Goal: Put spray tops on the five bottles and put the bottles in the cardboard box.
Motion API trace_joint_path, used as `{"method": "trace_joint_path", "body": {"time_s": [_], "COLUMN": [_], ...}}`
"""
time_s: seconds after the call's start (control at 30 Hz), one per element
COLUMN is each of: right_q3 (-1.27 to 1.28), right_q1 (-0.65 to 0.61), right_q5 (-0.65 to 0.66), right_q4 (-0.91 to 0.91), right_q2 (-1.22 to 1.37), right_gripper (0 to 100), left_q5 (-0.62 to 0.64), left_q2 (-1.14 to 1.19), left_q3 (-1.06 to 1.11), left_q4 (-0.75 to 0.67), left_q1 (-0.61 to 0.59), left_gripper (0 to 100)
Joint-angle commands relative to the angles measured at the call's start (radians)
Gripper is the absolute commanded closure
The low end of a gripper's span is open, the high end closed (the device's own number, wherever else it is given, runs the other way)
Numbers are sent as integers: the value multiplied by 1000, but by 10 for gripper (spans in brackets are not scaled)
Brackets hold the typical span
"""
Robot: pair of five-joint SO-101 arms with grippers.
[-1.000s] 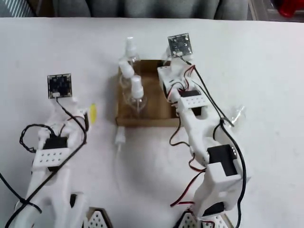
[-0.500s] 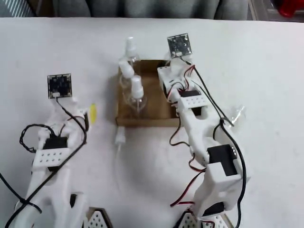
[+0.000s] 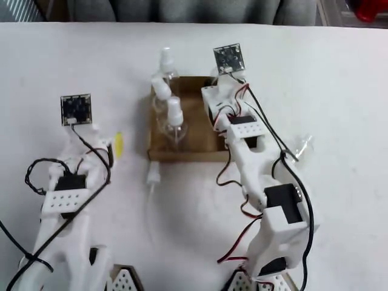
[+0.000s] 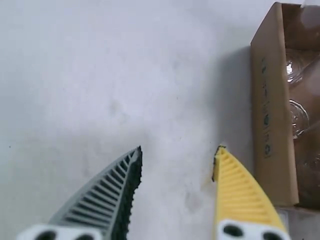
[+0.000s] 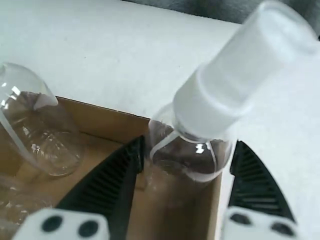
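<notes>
Nothing has visibly shifted in the last second; both arms and every bottle sit as they did before.

Seen from above, a white bench (image 3: 339,91) carries a shallow cardboard box (image 3: 182,156) at its centre. Just in front of the box's near-left corner, a loose spray top (image 3: 153,176) lies on the bench, its thin tube trailing away from the box.

To the left of the box, close beside it, the left end effector (image 4: 177,150) is wide open. Its grey and yellow fingers are spread over bare bench and it holds nothing.

Inside the box, along its left side, three clear bottles with white spray tops stand in a row. The nearest bottle (image 3: 174,118) is about halfway back, and the middle bottle (image 3: 161,88) leans behind it. The far bottle (image 3: 165,60) is at the far-left corner, its top showing past the far rim.

At the box's far-right corner, the right end effector (image 5: 190,145) is closed about a fourth bottle (image 5: 210,105). A black finger sits close against each side of the clear body. This bottle also wears a white spray top, and its base is inside the box corner.
</notes>
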Motion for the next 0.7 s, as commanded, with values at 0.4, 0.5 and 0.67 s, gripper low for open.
{"method": "trace_joint_path", "body": {"time_s": [0.4, 0.5, 0.67], "right_q3": [-38, -38, -38], "right_q1": [-5, -5, -5], "right_q5": [-68, -64, -64], "right_q4": [-16, -18, -18], "right_q2": [-18, -16, -19], "right_gripper": [779, 779, 779], "left_q5": [-69, -69, -69], "left_q2": [-31, -31, -31], "left_q3": [-12, -12, -12], "left_q4": [-23, -23, -23], "left_q1": [-10, -10, -10], "left_gripper": [777, 777, 777]}}
